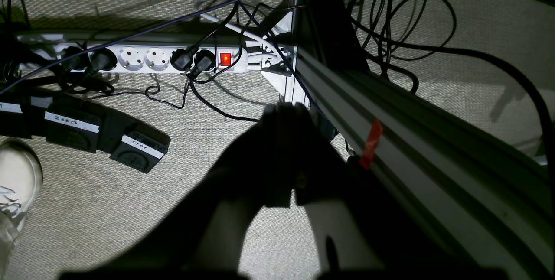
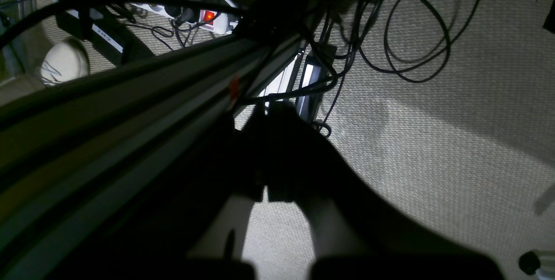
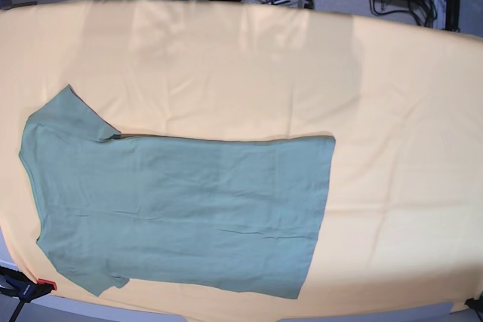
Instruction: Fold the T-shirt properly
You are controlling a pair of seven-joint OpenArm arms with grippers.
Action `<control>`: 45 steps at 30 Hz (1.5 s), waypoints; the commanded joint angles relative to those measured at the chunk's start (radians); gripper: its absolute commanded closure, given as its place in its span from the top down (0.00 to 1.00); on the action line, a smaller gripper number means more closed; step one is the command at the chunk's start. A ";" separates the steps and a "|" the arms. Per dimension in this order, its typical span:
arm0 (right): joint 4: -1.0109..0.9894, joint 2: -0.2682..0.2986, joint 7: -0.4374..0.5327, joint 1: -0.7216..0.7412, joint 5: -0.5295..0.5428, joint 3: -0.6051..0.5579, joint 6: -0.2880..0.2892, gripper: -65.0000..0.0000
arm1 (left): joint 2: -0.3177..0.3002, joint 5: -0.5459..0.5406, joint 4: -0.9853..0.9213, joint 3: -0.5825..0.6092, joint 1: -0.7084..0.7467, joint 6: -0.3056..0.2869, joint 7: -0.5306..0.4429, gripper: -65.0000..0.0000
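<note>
Covering nearly the whole base view: a large yellow-orange cloth [image 3: 241, 65], smooth and flat. Lying on its lower left part: the sage-green T-shirt [image 3: 181, 209], spread open in a single layer, long axis running left to right across the view, shoulders and neck end toward the left edge, straight hem toward the right. Short sleeves sticking out at upper left [image 3: 72, 115] and lower left [image 3: 94, 280]. Likely light, soft and limp, apt to sag and wrinkle when lifted rather than hold a shape; not fragile, not slippery. Best taken by pinching edges, probably a sleeve tip or shoulder with one hand and a hem corner [image 3: 328, 141] with the other, so the fabric stays taut. Neither arm over the cloth in the base view. Hanging low beside an aluminium frame rail [image 1: 433, 158], pointing down at woven floor matting with a power strip [image 1: 173, 59] and tangled cables: left gripper [image 1: 286, 111], jaws together, empty. Likewise parked over the floor: right gripper [image 2: 277, 109], jaws together, nothing held.
</note>
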 commanded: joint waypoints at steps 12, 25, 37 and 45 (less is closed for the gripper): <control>0.009 0.003 -0.027 0.003 0.005 0.003 -0.118 0.00 | 0.000 -0.006 0.006 -0.001 -0.003 -0.008 -0.010 0.00; 0.009 0.005 -0.045 0.002 -0.160 0.003 -0.117 0.00 | -0.006 -0.005 0.006 -0.001 -0.003 -0.008 0.080 0.00; 0.150 0.029 -0.161 -0.113 -0.177 0.003 -0.017 0.00 | -0.071 -0.005 0.136 -0.001 0.071 -0.032 0.222 0.00; 0.407 0.045 -0.236 -0.286 -0.170 0.003 0.174 0.00 | -0.142 -0.006 0.375 0.118 0.223 -0.032 0.275 0.00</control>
